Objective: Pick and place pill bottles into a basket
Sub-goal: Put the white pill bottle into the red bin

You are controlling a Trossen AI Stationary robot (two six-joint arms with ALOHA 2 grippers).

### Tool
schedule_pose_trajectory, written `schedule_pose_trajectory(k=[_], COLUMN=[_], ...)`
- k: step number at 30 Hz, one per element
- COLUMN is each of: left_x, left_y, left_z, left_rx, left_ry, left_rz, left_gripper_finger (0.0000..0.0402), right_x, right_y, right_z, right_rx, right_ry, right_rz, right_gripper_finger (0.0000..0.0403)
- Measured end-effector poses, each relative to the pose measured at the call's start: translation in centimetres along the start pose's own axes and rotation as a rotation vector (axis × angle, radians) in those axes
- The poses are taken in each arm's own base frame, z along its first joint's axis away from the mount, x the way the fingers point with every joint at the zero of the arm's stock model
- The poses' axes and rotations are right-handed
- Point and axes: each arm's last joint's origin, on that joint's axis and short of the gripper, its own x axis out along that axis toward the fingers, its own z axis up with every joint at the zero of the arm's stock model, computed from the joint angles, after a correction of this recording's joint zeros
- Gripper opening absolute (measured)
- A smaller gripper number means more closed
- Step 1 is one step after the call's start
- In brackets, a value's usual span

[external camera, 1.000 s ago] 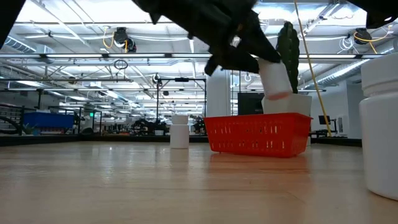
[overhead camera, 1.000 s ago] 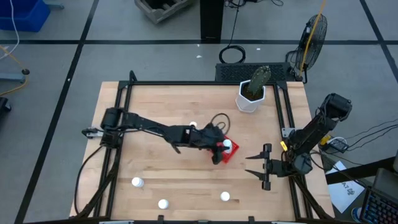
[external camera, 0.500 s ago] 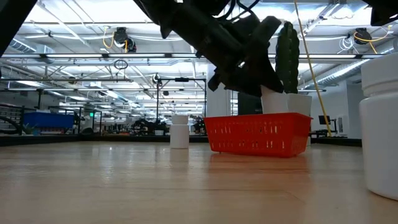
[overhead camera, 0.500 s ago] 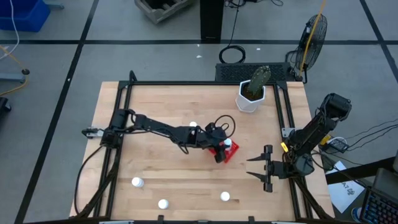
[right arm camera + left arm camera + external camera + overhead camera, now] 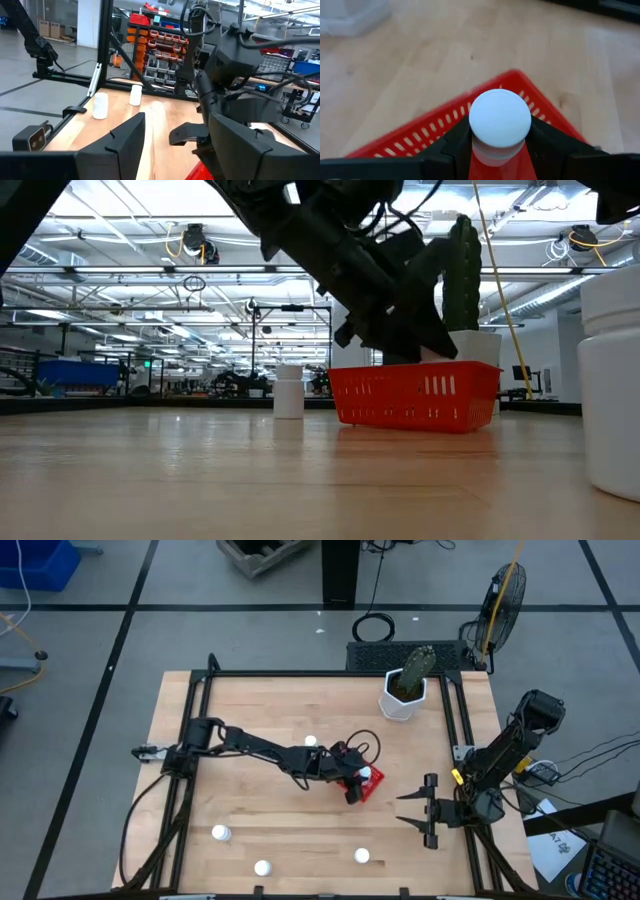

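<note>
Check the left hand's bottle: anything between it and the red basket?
Nothing visible. The left hand holds the pill bottle upright directly over the red basket, and the left wrist view shows only open basket interior below it. The right hand waits at the table's right edge, well clear.

left gripper (image 5: 500, 145) | jaws clamp pill bottle (image 5: 500, 119) | over red basket (image 5: 440, 120) | wood table (image 5: 445, 55)

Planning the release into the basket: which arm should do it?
The left. Its left gripper is shut on a pill bottle over the red basket. The right gripper waits open by the table's right edge, holding nothing.
</note>
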Motion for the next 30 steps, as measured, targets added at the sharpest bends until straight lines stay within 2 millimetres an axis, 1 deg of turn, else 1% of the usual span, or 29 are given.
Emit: schedule_pose_trajectory(k=[4, 8, 11, 19, 24, 30], left_x=[0.9, 1.3, 1.3, 1.3, 1.3, 1.3], left_y=[0.1, 0.0, 0.0, -0.2, -0.2, -0.2], left_z=[-0.7, -0.8, -0.8, 0.0, -0.1, -0.3], left_rx=[-0.012, -0.023, -0.024, -0.065, -0.074, -0.069], left_ry=[0.008, -0.013, -0.013, -0.091, -0.085, -0.066], left_rz=[0.001, -0.019, -0.02, -0.036, -0.055, -0.052], left_gripper_finger=[0.0161, 0.0181, 0.0192, 0.0198, 0.0211, 0.0213], right_x=[0.0, 0.0, 0.0, 0.0, 0.0, 0.0], right_y=[0.0, 0.0, 0.0, 0.0, 0.0, 0.0], right_z=[0.0, -0.1, -0.1, -0.2, -0.2, -0.2], right_rx=[-0.001, 0.0, 0.001, -0.01, -0.01, -0.011], right_ry=[0.0, 0.003, 0.005, 0.011, 0.011, 0.011], right_rz=[0.001, 0.003, 0.002, 0.003, 0.003, 0.003], right_gripper_finger=[0.021, 0.021, 0.021, 0.021, 0.021, 0.021])
